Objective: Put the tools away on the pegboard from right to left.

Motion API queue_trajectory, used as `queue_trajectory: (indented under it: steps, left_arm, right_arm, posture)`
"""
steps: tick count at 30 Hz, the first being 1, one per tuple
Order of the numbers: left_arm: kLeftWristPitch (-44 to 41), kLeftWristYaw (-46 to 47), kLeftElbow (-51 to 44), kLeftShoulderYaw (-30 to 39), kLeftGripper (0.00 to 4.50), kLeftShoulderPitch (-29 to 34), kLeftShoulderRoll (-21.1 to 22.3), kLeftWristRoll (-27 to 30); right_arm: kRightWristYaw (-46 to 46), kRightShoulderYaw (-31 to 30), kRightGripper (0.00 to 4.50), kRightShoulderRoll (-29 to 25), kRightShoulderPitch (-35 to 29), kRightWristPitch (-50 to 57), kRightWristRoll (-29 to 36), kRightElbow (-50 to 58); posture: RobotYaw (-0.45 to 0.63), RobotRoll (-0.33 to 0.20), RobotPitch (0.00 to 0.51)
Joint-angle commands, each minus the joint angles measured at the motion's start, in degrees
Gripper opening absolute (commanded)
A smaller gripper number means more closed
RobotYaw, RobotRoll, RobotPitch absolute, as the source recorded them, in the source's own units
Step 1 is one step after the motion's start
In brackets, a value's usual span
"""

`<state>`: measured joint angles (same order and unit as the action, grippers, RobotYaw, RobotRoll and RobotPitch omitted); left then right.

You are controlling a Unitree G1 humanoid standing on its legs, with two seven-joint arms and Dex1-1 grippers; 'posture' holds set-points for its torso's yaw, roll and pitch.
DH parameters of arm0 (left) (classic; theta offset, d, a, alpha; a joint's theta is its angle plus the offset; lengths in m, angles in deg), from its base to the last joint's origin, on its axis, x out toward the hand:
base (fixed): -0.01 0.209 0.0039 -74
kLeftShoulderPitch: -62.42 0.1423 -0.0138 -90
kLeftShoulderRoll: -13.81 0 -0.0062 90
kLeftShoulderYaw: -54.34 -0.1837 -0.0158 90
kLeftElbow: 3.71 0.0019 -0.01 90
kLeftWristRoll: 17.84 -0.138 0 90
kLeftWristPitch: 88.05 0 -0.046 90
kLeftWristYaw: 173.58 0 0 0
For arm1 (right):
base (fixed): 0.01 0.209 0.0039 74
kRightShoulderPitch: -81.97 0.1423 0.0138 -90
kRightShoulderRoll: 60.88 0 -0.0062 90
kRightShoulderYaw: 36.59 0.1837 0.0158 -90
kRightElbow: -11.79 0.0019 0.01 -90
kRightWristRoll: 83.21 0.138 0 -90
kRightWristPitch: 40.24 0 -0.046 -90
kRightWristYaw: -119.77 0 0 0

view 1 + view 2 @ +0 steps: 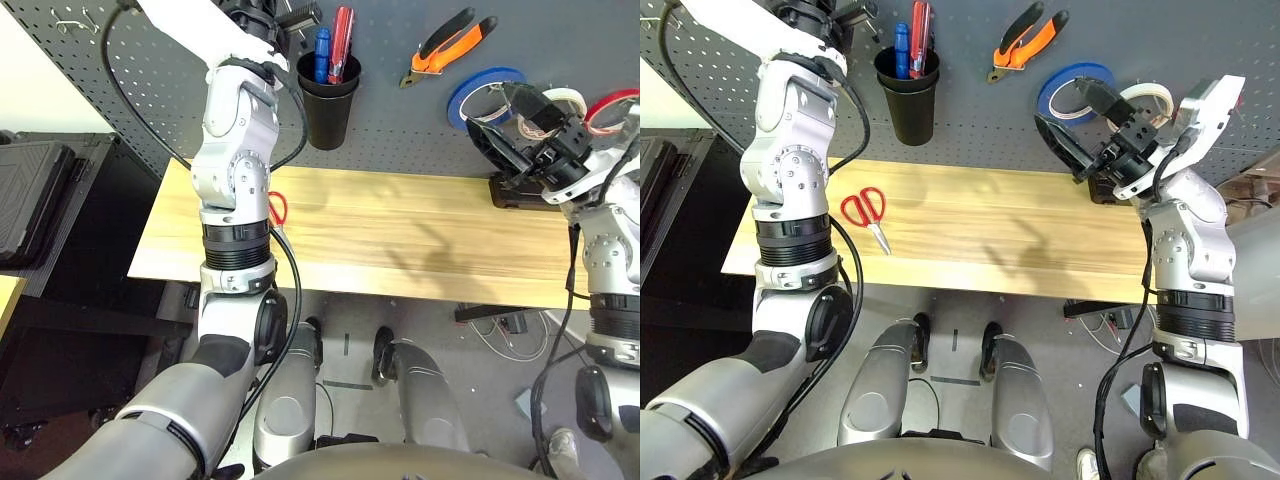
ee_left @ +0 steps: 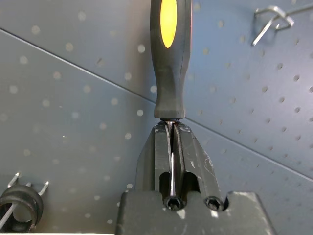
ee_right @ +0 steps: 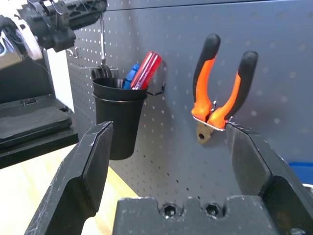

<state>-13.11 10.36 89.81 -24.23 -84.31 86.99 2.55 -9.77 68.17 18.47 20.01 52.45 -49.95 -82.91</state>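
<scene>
Screwdriver (image 2: 170,63): gripped at its shaft by left gripper (image 2: 171,127), before pegboard (image 2: 63,127); hanging apparently in hand, alignment with a hook needed. Pliers (image 3: 210,105): hung. Scissors (image 1: 864,212): on table (image 1: 970,225). Right gripper (image 3: 171,161): jaws spread, empty.

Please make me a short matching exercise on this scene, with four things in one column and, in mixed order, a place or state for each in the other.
Things
1. red-handled scissors
2. orange-and-black-handled pliers
3. screwdriver
4. blue marker

Places or states
A. in the black cup
B. gripped in the left tool
C. lying on the wooden table
D. hanging on the pegboard, handles up

Pairs: 1-C, 2-D, 3-B, 4-A
</scene>
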Motion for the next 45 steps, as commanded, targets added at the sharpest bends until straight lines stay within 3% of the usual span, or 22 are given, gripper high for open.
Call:
queue_trajectory:
  steps: [1,30,33,42,45]
  left_arm:
    - [2.2,-1.3,1.9,-1.9,0.04,-0.7,0.3,-2.0]
    - [4.7,-4.4,7.2,-8.6,0.04,5.3,0.4,-11.2]
    - [4.4,-4.5,6.9,-8.7,0.82,5.5,0.4,-11.3]
    - [3.5,-4.9,6.5,-8.8,4.36,5.8,0.7,-11.6]
    - [3.4,-4.9,6.2,-8.8,4.44,5.8,0.8,-11.7]
  right_arm:
    - [-0.6,-0.8,4.50,0.6,0.1,-1.1,-1.0,0.6]
    - [-2.4,-3.5,4.50,3.0,0.7,-3.2,-4.0,0.2]
    - [-2.5,-3.6,4.50,3.1,0.8,-3.5,-4.3,-0.1]
    - [-2.3,-4.1,4.50,3.8,0.8,-4.7,-5.6,-1.1]
    - [-2.3,-4.3,4.50,3.9,0.8,-5.0,-5.7,-1.2]
  posture:
    - [0.11,0.000,0.201]
    - [0.11,0.000,0.214]
    - [0.11,0.000,0.213]
    - [0.11,0.000,0.208]
    - [0.11,0.000,0.207]
